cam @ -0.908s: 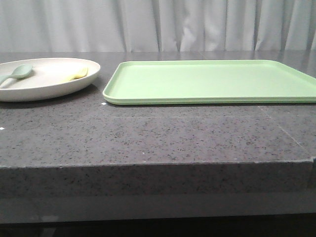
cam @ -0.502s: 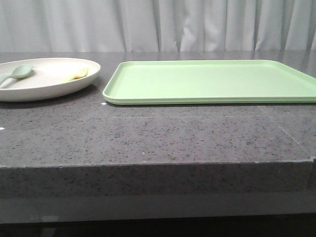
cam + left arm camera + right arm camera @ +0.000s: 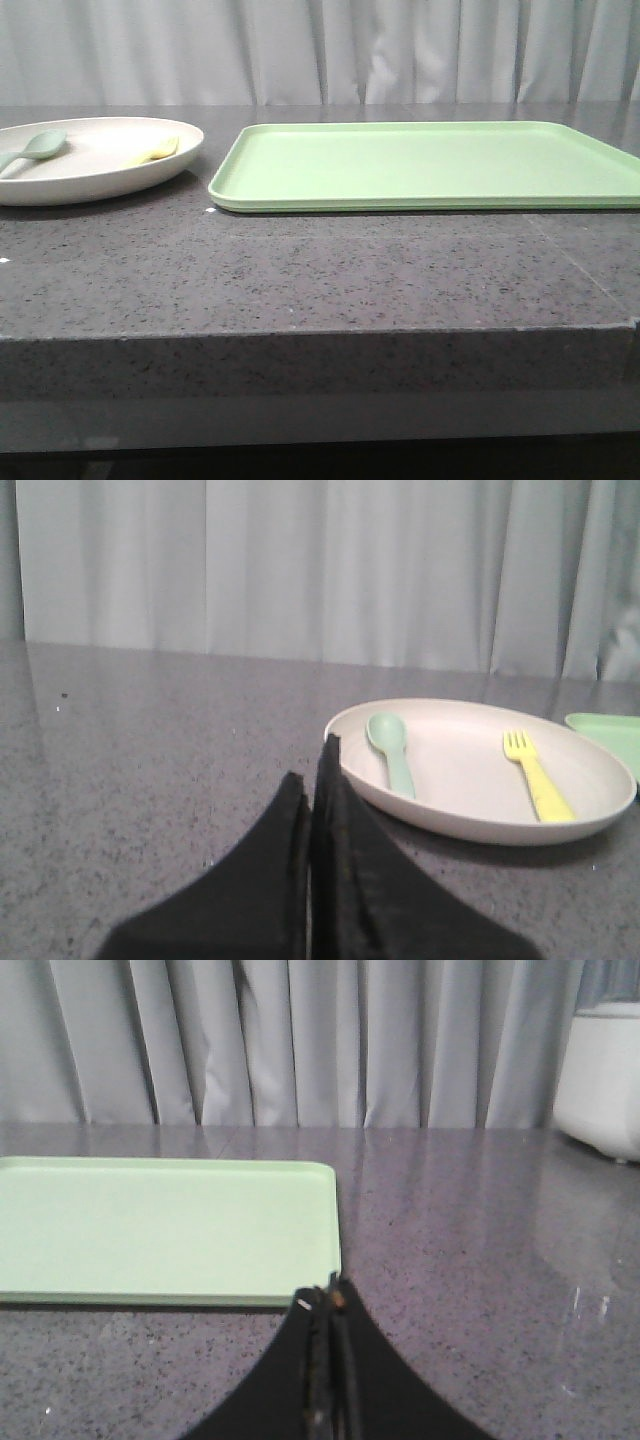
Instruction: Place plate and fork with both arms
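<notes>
While both arms sit low over the dark speckled countertop [image 3: 300, 270], you will find the plate [image 3: 90, 175] resting on that surface just beside the left short edge of the light green tray [image 3: 430, 165], the two close but not touching. Inside the plate lie two utensils: the fork [image 3: 537, 780], pale yellow, on the side nearer the tray, and a sage-green spoon [image 3: 392, 750] on the side farther from the tray. The two utensils are apart from each other, both flat on the plate floor.

Check the left gripper [image 3: 312, 780] in the left wrist view: its two black fingers are pressed together with only a thin seam between them, and they hold nothing. Their tips appear close to the plate rim on the side away from the tray; you cannot tell from this view whether they touch it.

Check the right gripper [image 3: 328, 1305] in the right wrist view: its fingers are likewise closed against each other and empty, positioned near the tray's right-hand corner. A pale pleated curtain [image 3: 320, 50] hangs behind the tray.
</notes>
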Controlling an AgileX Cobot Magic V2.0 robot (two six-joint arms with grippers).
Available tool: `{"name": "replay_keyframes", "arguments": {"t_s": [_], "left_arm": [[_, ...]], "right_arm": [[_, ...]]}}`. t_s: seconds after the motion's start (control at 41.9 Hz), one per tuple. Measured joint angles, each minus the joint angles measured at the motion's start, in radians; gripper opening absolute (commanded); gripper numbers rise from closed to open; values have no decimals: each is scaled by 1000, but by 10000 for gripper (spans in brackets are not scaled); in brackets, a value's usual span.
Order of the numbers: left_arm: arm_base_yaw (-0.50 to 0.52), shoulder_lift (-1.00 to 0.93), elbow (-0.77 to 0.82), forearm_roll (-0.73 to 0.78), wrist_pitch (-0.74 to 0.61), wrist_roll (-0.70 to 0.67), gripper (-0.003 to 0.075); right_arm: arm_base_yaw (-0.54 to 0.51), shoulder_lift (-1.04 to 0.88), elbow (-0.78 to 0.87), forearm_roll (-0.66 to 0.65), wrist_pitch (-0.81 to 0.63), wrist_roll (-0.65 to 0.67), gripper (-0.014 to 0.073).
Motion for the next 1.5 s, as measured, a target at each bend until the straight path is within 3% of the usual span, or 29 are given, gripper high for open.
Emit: {"name": "replay_keyframes", "arguments": {"t_s": [0.119, 0.239, 0.406, 0.669, 1.051, 1.505], "left_arm": [[0, 0, -29, 0, -25, 0, -18], [0, 0, -139, -2, 32, 0, -18], [0, 47, -373, -2, 193, 0, -18], [0, 295, -658, -2, 478, 0, -18], [0, 513, -677, -2, 526, 0, -18], [0, 572, -677, 0, 526, 0, -7]], "right_arm": [[0, 0, -34, 0, 17, 0, -68], [0, 0, -155, 0, 112, 0, -68], [0, 46, -361, 0, 290, 0, -68], [0, 317, -609, -3, 498, 0, -68], [0, 558, -626, -3, 517, 0, -68], [0, 592, -626, -3, 514, 0, -55]]}}
